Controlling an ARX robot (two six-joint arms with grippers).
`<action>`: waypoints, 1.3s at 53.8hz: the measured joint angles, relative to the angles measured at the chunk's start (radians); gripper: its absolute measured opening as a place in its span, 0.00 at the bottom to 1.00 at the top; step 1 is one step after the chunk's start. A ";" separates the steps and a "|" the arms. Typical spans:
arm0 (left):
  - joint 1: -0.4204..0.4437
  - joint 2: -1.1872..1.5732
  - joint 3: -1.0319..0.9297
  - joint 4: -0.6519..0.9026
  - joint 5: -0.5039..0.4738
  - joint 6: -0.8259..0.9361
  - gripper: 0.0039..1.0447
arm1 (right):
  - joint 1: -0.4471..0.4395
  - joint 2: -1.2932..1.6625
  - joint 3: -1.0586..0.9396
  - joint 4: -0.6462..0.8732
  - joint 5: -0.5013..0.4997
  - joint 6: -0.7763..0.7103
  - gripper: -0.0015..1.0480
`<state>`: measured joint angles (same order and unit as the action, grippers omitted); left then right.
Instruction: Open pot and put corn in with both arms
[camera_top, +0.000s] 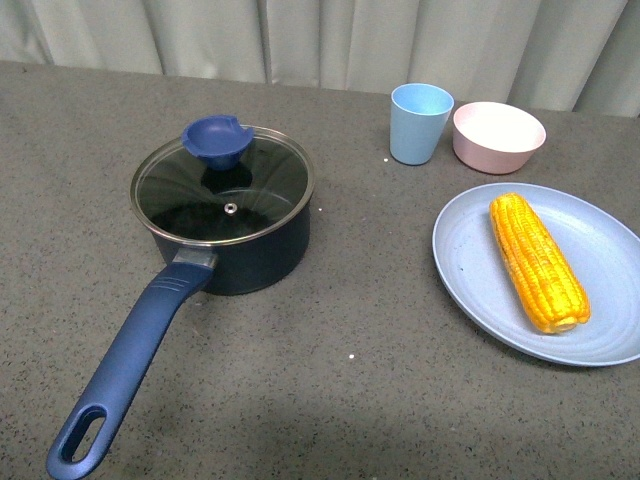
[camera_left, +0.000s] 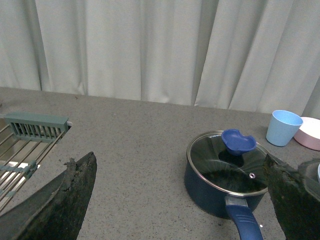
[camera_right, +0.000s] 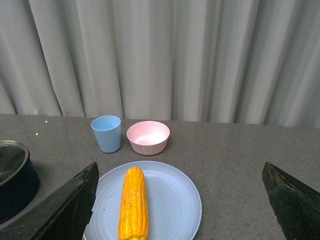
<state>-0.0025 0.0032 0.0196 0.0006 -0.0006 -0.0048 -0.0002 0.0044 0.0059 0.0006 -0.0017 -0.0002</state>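
Observation:
The dark navy pot (camera_top: 235, 250) stands left of centre on the grey table, closed by a glass lid (camera_top: 222, 188) with a blue knob (camera_top: 217, 138). Its long blue handle (camera_top: 125, 365) points toward the front left. The corn (camera_top: 537, 260) lies on a light blue plate (camera_top: 470, 262) at the right. Neither arm shows in the front view. My left gripper (camera_left: 182, 200) is open and empty, set back from the pot (camera_left: 212, 192), whose lid (camera_left: 227, 162) shows ahead of it. My right gripper (camera_right: 182, 200) is open and empty, set back from the corn (camera_right: 133, 202) on its plate (camera_right: 170, 200).
A light blue cup (camera_top: 419, 123) and a pink bowl (camera_top: 498, 136) stand at the back right, behind the plate. Pale curtains hang behind the table. A wire rack (camera_left: 25, 145) with a grey-green part lies off to the pot's left in the left wrist view.

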 joint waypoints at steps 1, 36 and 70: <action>0.000 0.000 0.000 0.000 0.000 0.000 0.94 | 0.000 0.000 0.000 0.000 0.000 0.000 0.91; 0.000 0.000 0.000 0.000 0.000 0.000 0.94 | 0.000 0.000 0.000 0.000 0.000 0.000 0.91; 0.000 0.000 0.000 0.000 0.000 0.000 0.94 | 0.000 0.000 0.000 0.000 0.000 0.000 0.91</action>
<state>-0.0025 0.0032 0.0196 0.0006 -0.0006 -0.0048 -0.0002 0.0044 0.0059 0.0006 -0.0017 -0.0002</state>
